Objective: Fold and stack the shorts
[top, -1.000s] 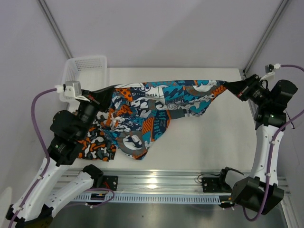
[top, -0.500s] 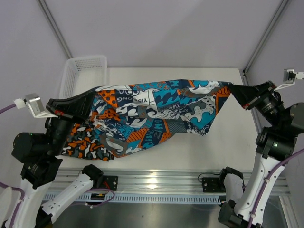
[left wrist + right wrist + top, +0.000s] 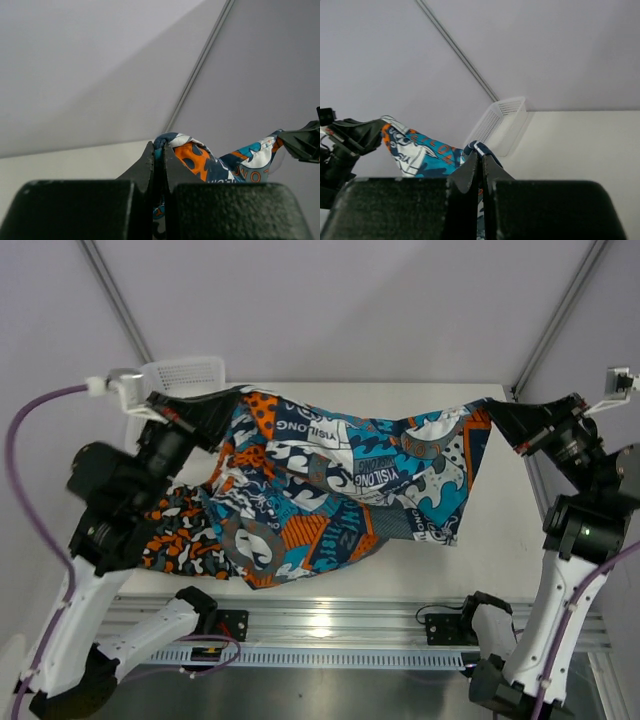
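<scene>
L grip (image 3: pixel 230 400): jaws pinched tight on one top corner of the teal graphic-print shorts (image 3: pixel 350 480). L wrist cam shows both fingers (image 3: pixel 147 167) pressed together, with an orange/navy fold of cloth bunched at the tips.
R grip (image 3: pixel 493 410): also clamped on cloth, at the opposite top corner. R wrist cam shows the jaws together w/ a small navy/white fold poking out between the tips.
teal shorts, position: strung between the two grips across the width of the table (image 3: pixel 500 540). Top edge sags a bit mid-span and the body drapes down toward the near edge.
teal shorts, bottom: lower hem looks to reach the tabletop near the front rail (image 3: pixel 320 625); can't tell how much of it actually rests there.
shorts vs grips: cloth sits inboard of both grips, right of L and left of R. No cloth visible past either fingertip on the outer side.
camo shorts (image 3: pixel 185 540): orange/black/grey/white, lying on the table at the left under the L arm. Right part is hidden by the hanging teal pair. Neither grip touches it.
basket (image 3: pixel 185 372): white mesh, far-left corner of the table, just behind L grip.
cross-views: R grip shows at the right edge of L wrist cam, cloth running to it. L grip shows at the left in R wrist cam, same deal.
</scene>
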Robot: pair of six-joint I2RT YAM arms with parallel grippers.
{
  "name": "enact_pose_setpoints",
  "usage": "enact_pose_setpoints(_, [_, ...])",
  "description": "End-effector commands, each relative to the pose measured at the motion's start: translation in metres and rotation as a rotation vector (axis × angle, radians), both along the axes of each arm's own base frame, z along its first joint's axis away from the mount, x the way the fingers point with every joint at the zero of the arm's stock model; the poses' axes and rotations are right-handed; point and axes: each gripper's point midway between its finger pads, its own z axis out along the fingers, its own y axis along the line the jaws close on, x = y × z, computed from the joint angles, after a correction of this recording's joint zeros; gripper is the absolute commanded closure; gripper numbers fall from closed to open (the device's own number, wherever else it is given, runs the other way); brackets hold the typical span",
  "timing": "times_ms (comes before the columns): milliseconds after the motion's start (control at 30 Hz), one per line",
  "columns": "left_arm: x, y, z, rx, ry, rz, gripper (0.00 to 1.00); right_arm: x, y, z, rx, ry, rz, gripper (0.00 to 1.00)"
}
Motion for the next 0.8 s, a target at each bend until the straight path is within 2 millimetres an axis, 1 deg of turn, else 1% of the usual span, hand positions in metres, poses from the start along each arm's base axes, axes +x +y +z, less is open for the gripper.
enact_pose_setpoints(0, [0.032,-0.019,-0.009,0.007,0.058,-0.029,1.0,0.039,-0.008,-0.001,0.038,0.03,0.014,1.0])
enact_pose_setpoints(33, [0.045,-0.023,-0.014,0.015,0.078,-0.026,1.0,0.046,-0.007,0.001,0.033,0.022,0.015,1.0])
enact_pose_setpoints(67, [0.055,-0.018,-0.015,0.023,0.085,-0.01,1.0,0.051,-0.001,0.004,0.027,0.016,0.034,1.0])
enact_pose_setpoints(100, [0.058,-0.015,-0.004,0.012,0.07,-0.006,1.0,0.053,0.001,0.013,0.003,-0.002,0.028,1.0])
enact_pose_setpoints(133, [0.074,-0.016,-0.01,0.021,0.095,0.002,1.0,0.073,-0.002,0.009,0.013,0.037,0.023,1.0])
enact_pose_setpoints(167, [0.08,-0.01,-0.002,0.017,0.082,0.007,1.0,0.073,0.006,0.022,0.005,0.009,0.048,1.0])
enact_pose_setpoints(200, [0.081,-0.008,0.007,0.014,0.066,0.004,1.0,0.078,0.007,0.025,0.005,0.007,0.056,1.0])
enact_pose_setpoints(233, [0.089,-0.004,0.009,0.014,0.062,0.016,1.0,0.091,0.006,0.024,0.01,0.02,0.062,1.0])
enact_pose_setpoints(333, [0.077,0.0,0.029,0.013,-0.008,0.009,1.0,0.089,0.007,0.041,0.005,-0.027,0.066,1.0])
enact_pose_setpoints(367, [0.071,0.001,0.036,0.013,-0.035,0.007,1.0,0.084,0.007,0.045,0.0,-0.044,0.062,1.0])
enact_pose_setpoints(400, [0.057,0.004,0.046,0.01,-0.07,0.003,1.0,0.079,0.009,0.049,-0.004,-0.06,0.066,1.0])
enact_pose_setpoints(433, [0.049,0.005,0.05,0.009,-0.087,-0.001,1.0,0.074,0.01,0.053,-0.011,-0.085,0.07,1.0])
enact_pose_setpoints(467, [0.042,0.006,0.052,0.003,-0.107,-0.007,1.0,0.057,0.015,0.062,-0.026,-0.139,0.078,1.0])
enact_pose_setpoints(500, [0.021,0.01,0.057,-0.011,-0.144,-0.024,1.0,0.047,0.017,0.066,-0.032,-0.166,0.077,1.0])
enact_pose_setpoints(533, [0.008,0.012,0.064,-0.027,-0.189,-0.03,1.0,0.04,0.018,0.066,-0.038,-0.188,0.075,1.0])
enact_pose_setpoints(567, [-0.006,0.014,0.07,-0.041,-0.229,-0.041,1.0,0.028,0.02,0.07,-0.053,-0.222,0.069,1.0])
enact_pose_setpoints(600, [-0.022,0.018,0.062,-0.057,-0.241,-0.05,1.0,0.003,0.025,0.079,-0.067,-0.279,0.056,1.0])
enact_pose_setpoints(633, [-0.036,0.021,0.065,-0.068,-0.278,-0.056,1.0,-0.01,0.026,0.081,-0.075,-0.296,0.047,1.0])
enact_pose_setpoints(667, [-0.043,0.022,0.059,-0.076,-0.281,-0.064,1.0,-0.039,0.03,0.09,-0.101,-0.372,0.019,1.0])
enact_pose_setpoints(700, [-0.063,0.028,0.057,-0.088,-0.316,-0.067,1.0,-0.055,0.032,0.094,-0.112,-0.41,0.001,1.0])
enact_pose_setpoints(733, [-0.077,0.03,0.061,-0.099,-0.352,-0.076,1.0,-0.068,0.033,0.095,-0.118,-0.434,-0.02,1.0])
enact_pose_setpoints(767, [-0.082,0.031,0.055,-0.101,-0.358,-0.082,1.0,-0.08,0.033,0.093,-0.119,-0.439,-0.042,1.0])
